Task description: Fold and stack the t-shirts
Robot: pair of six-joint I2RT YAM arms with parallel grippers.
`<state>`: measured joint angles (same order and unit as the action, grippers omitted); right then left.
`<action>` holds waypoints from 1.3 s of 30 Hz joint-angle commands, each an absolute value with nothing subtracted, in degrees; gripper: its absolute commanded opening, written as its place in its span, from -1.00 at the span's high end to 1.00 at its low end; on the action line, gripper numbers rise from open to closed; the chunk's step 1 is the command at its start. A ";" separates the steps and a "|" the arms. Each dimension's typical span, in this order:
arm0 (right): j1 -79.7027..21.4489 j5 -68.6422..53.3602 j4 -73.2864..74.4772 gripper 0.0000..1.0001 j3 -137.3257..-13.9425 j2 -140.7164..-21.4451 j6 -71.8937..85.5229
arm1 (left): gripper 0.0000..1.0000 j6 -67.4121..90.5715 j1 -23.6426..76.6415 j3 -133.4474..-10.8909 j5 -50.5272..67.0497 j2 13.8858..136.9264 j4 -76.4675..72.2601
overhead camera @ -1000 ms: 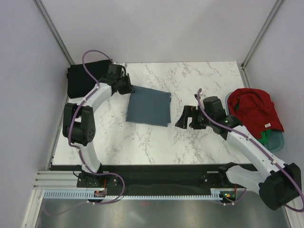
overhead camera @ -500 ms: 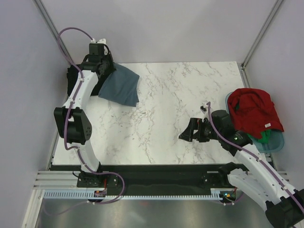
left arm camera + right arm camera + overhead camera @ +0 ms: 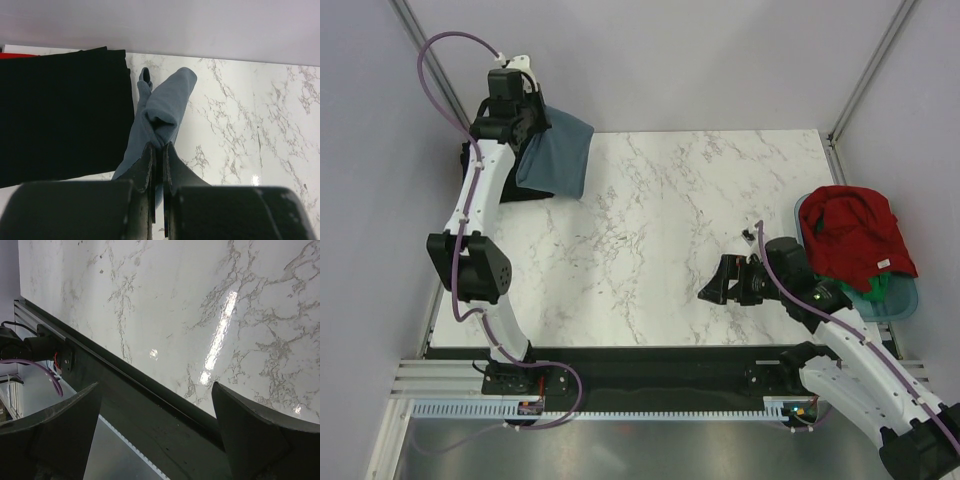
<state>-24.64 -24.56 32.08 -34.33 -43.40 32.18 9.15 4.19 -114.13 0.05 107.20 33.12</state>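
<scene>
Your left pincer point(image 3: 159, 149) is clamped on a fold of the blue-grey tee point(image 3: 160, 107) and holds it up at the far left corner of the surface point(image 3: 670, 220). The cloth hangs just beside the black tee point(image 3: 60, 125), which lies flat there. Your right pincer point(image 3: 714, 277) hangs wide and empty over the near right. The red tee point(image 3: 850, 235) is heaped on the tub point(image 3: 908, 298), with the green tee point(image 3: 882, 288) peeking out beneath.

We record a white marble table point(image 3: 650, 220); plain lilac-grey walls point(image 3: 670, 60) enclose it behind and at both sides.
</scene>
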 commanded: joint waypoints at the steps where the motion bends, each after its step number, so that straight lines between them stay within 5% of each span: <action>1: -24.87 -25.14 31.73 -0.96 -33.58 -43.24 31.55 | 0.96 5.01 3.08 -117.25 1.13 103.54 31.38; 39: -24.96 -26.81 31.37 -0.96 -31.37 -44.20 30.68 | 0.96 5.45 0.09 -127.71 0.79 108.01 34.28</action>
